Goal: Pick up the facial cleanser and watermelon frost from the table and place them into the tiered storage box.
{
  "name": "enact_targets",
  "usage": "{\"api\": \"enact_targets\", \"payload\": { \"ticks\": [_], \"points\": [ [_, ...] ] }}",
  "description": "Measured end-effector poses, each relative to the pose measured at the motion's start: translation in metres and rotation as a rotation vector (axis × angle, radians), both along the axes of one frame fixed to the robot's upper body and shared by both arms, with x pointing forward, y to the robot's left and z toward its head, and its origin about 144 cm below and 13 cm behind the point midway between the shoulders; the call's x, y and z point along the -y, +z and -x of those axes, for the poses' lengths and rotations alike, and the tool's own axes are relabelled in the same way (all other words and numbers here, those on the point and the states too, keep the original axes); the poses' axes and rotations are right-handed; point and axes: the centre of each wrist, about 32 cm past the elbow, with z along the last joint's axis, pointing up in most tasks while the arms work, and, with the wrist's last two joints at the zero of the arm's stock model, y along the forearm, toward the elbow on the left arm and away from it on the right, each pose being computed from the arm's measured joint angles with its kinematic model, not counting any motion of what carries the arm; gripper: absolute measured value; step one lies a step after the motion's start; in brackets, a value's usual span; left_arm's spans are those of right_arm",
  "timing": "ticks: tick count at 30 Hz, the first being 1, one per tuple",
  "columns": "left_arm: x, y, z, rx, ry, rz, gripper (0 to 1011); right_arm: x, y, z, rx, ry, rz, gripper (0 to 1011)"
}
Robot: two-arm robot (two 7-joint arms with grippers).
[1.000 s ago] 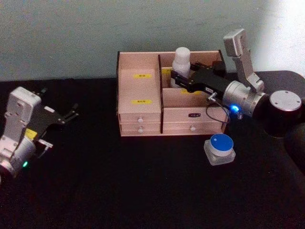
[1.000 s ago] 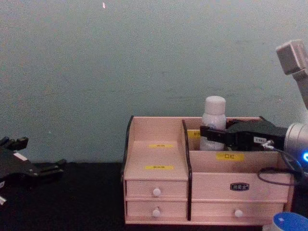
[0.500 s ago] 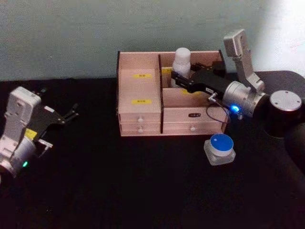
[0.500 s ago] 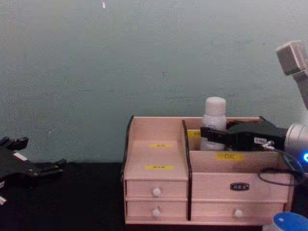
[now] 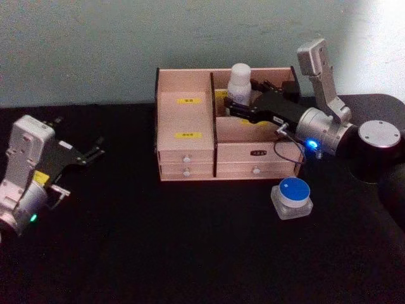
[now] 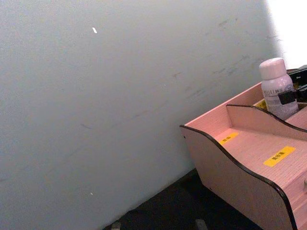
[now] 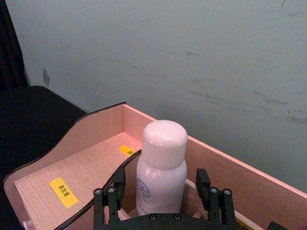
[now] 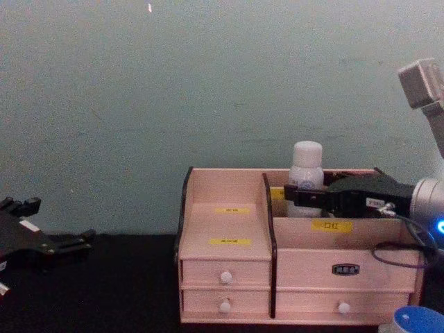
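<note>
Facial cleanser bottle (image 5: pixel 240 81) upright in rear right compartment of tiered storage box (image 5: pixel 185 117), cap above box rim. Right claw (image 5: pixel 237 105) reaches in from right and straddles bottle body, fingers (image 7: pixel 119 181) parted, narrow gap each side. Watermelon frost jar (image 5: pixel 292 197), blue lid, on black tabletop (image 5: pixel 190 240) just in front of box's right end. Left claw (image 5: pixel 93 152) parked far left above tabletop, well apart from box; state: open.

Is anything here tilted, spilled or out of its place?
Nothing stands out. The white bottle stands upright in the rear right compartment of the tiered storage box, between the open fingers of the right hand. The blue-lidded jar sits upright on the table before the box. The left hand is parked at the left.
</note>
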Motion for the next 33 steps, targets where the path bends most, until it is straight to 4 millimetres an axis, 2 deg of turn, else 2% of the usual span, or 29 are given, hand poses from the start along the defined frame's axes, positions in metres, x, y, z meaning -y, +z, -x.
{"api": "enact_targets", "payload": {
  "ticks": [4, 16, 23, 32, 33],
  "points": [
    [0.000, 0.000, 0.000, 0.000, 0.000, 0.000, 1001, 0.000, 0.000, 0.000, 0.002, -0.001, 0.000, 1002],
    [0.000, 0.000, 0.000, 0.000, 0.000, 0.000, 1001, 0.005, 0.021, 0.019, 0.079, -0.016, -0.006, 1000],
    [0.000, 0.000, 0.000, 0.000, 0.000, 0.000, 1001, 0.018, 0.032, 0.048, 0.091, -0.017, -0.020, 1000],
    [0.000, 0.000, 0.000, 0.000, 0.000, 0.000, 1001, 0.048, 0.040, 0.110, 0.037, -0.012, -0.001, 1000],
    [0.000, 0.000, 0.000, 0.000, 0.000, 0.000, 1001, 0.048, 0.040, 0.110, 0.037, -0.012, -0.001, 1000]
  ]
}}
